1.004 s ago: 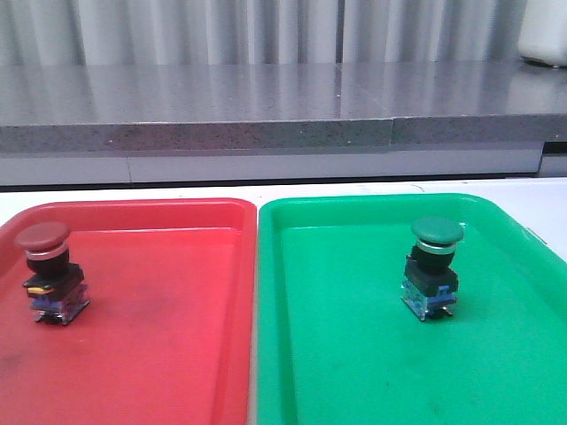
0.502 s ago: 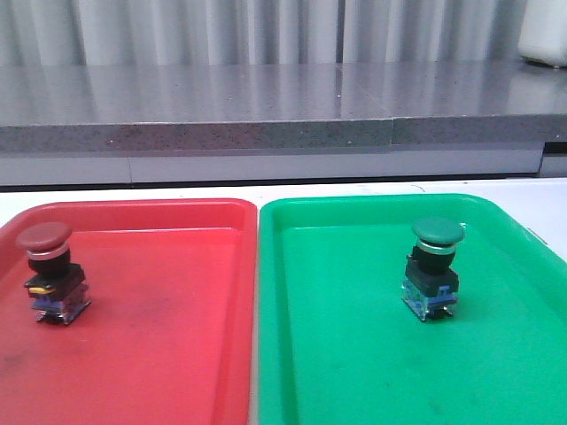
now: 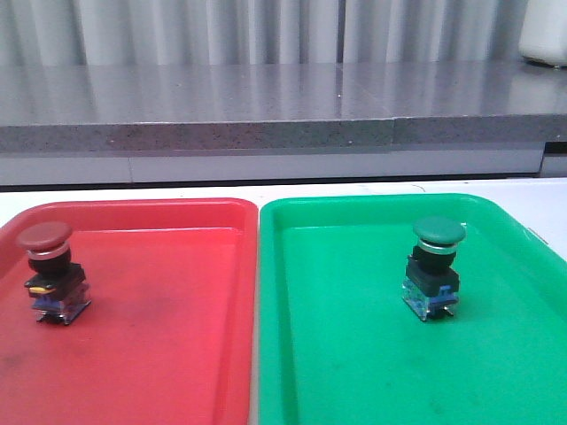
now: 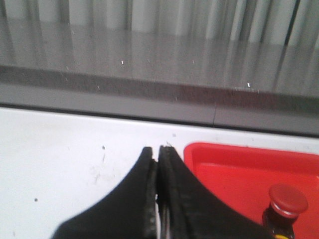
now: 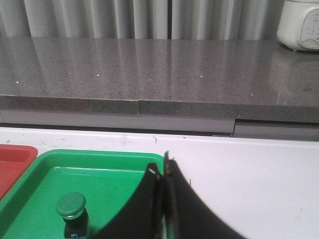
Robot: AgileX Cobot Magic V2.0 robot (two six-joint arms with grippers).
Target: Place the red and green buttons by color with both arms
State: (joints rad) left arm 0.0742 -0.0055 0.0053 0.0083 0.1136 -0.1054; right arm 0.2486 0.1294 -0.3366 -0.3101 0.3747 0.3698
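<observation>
We are seeing the red button standing in the red tray and the green button in the adjacent green tray, apparently sorted, so the left gripper and right gripper are sitting closed, holding nothing.

A dark red button with a silver collar and black-and-blue body stands in a bright red tray. A green button, with the same silver collar and black-and-blue body, stands in a bright green tray. The surface is white. A speckled grey counter lies beyond, before pale grey vertical-striped curtains. Both the left gripper and the right gripper are black.
</observation>
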